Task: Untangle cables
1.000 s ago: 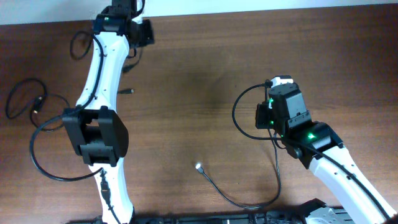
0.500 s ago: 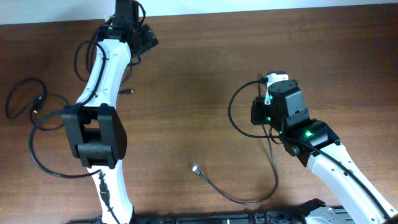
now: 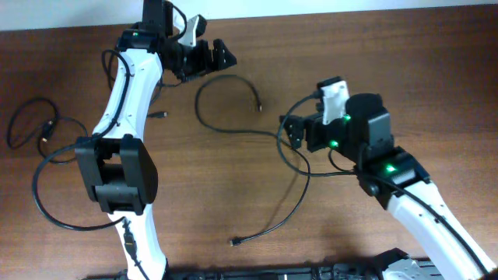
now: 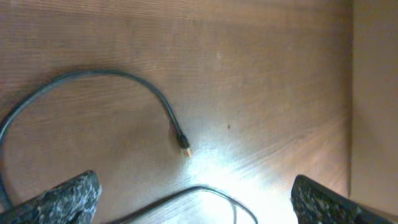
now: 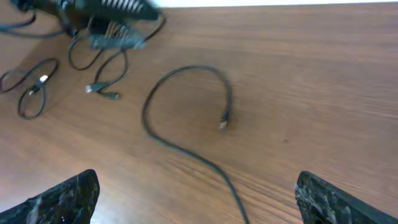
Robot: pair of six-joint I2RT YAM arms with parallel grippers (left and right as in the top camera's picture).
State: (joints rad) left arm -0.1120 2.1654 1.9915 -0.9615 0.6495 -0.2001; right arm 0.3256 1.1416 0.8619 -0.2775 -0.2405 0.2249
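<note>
One long black cable point(image 3: 233, 131) lies loose across the table's middle, from a plug point(image 3: 259, 106) near the top down to a plug point(image 3: 233, 243) at the front. My left gripper point(image 3: 220, 57) hovers open beside its upper loop. My right gripper point(image 3: 289, 132) is open over its middle stretch. In the left wrist view the cable's arc point(image 4: 124, 78) ends in a plug, and nothing sits between the fingers point(image 4: 68, 199). The right wrist view shows the same cable point(image 5: 186, 71) running down between the open fingertips point(image 5: 336, 199). A second cable point(image 3: 31, 124) is looped at the far left. A third cable point(image 3: 158, 114) lies by the left arm.
The left arm's white links point(image 3: 128, 85) and its black joint point(image 3: 117, 171) cross the left half of the table. A thick arm wire point(image 3: 47, 206) loops out beside it. The right arm point(image 3: 405, 187) fills the lower right. The table's far edge point(image 3: 350, 14) runs along the top.
Both grippers went from shut to open. The long cable dropped and now lies spread across the middle. The left gripper swung right; the right gripper shifted left.
</note>
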